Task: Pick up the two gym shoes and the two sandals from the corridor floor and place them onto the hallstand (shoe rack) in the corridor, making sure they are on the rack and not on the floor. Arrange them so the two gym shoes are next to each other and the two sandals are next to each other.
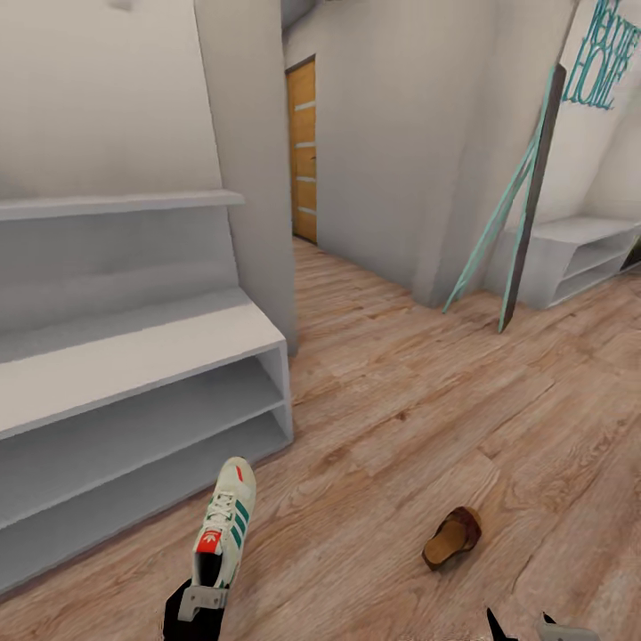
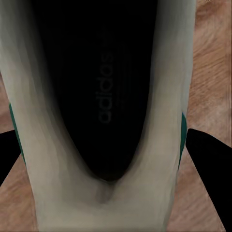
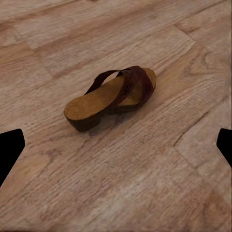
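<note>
Your left gripper (image 1: pixel 201 602) clenches one gym shoe (image 1: pixel 224 521).
Your right gripper (image 3: pixel 116 145) hangs released above a sandal (image 3: pixel 113 96).

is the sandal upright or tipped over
Upright: the sandal rests sole-down on the corridor floor, footbed and strap facing up.

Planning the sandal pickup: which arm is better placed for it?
Right. Its claw is open and faces the sandal on the floor; the left claw is at the gym shoe.
</note>
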Motion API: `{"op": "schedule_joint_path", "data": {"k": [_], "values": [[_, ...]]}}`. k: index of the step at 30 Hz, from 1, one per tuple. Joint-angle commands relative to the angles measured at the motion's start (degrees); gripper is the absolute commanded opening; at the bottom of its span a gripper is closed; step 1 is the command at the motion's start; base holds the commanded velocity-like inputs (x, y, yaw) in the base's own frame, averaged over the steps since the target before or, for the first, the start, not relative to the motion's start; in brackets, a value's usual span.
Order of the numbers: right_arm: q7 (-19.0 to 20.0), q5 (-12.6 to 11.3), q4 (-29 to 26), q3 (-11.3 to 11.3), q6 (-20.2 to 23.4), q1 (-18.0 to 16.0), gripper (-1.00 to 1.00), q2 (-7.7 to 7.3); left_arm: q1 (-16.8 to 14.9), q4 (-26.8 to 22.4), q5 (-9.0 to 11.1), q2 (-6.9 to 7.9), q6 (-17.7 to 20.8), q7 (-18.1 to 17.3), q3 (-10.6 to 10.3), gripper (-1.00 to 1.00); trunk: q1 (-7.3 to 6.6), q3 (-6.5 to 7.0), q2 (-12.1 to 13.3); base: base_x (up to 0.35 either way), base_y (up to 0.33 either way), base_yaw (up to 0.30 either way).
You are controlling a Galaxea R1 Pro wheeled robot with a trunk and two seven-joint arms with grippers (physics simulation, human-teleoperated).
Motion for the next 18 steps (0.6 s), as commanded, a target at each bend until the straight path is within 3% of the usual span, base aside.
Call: {"op": "schedule_joint_path", "data": {"k": [1, 18], "values": [[0.3, 0.5, -0.1, -0.3, -0.2, 0.0, 1.0, 0.07, 0.0, 0.0, -0.5, -0.01, -0.2, -0.1, 0.2, -1.0, -0.01, 0.0, 0.0, 0.0, 0.0, -0.298], [0.3, 0.5, -0.1, -0.3, -0.2, 0.0, 1.0, 0.07, 0.0, 0.0, -0.5, -0.01, -0.2, -0.1, 0.2, -1.0, -0.01, 0.57, 0.0, 0.0, 0.0, -0.298]]}}
